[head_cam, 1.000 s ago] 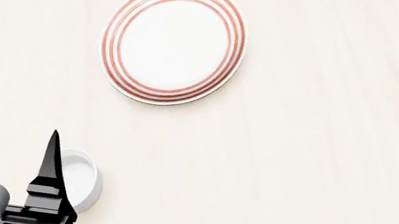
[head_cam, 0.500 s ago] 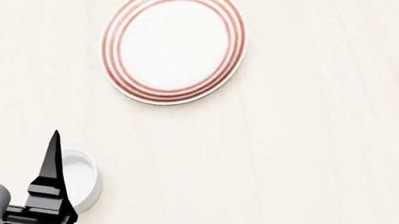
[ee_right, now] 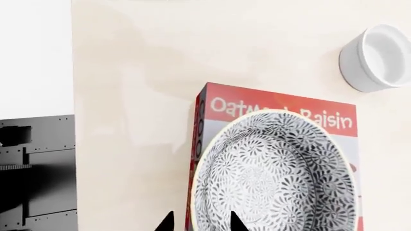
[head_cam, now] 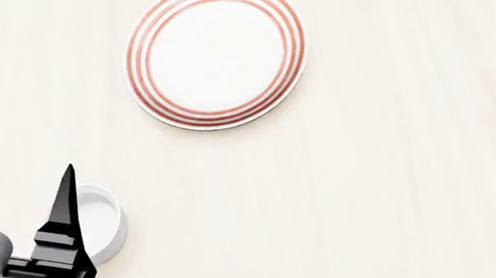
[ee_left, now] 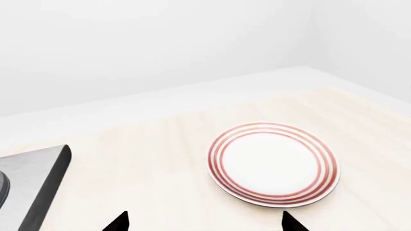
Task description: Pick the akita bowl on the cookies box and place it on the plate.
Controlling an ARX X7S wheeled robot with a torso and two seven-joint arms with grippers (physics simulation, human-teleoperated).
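Akita bowl (ee_right: 273, 175) sits upright, mouth up, on the cookies box (ee_right: 222, 103), seen only by the right wrist; right tool (ee_right: 200, 222) narrow, left tool (head_cam: 5, 183) wide, empty.

The plate (head_cam: 216, 54) is coloured white, ringed with thin red concentric lines at its rim. The akita bowl (ee_right: 275, 176) is patterned with dense grey-black floral speckle on white. The cookies box (ee_right: 222, 103) is printed red with white lettering. The cup (head_cam: 100, 218) is plain white, the table (head_cam: 415, 171) pale cream.
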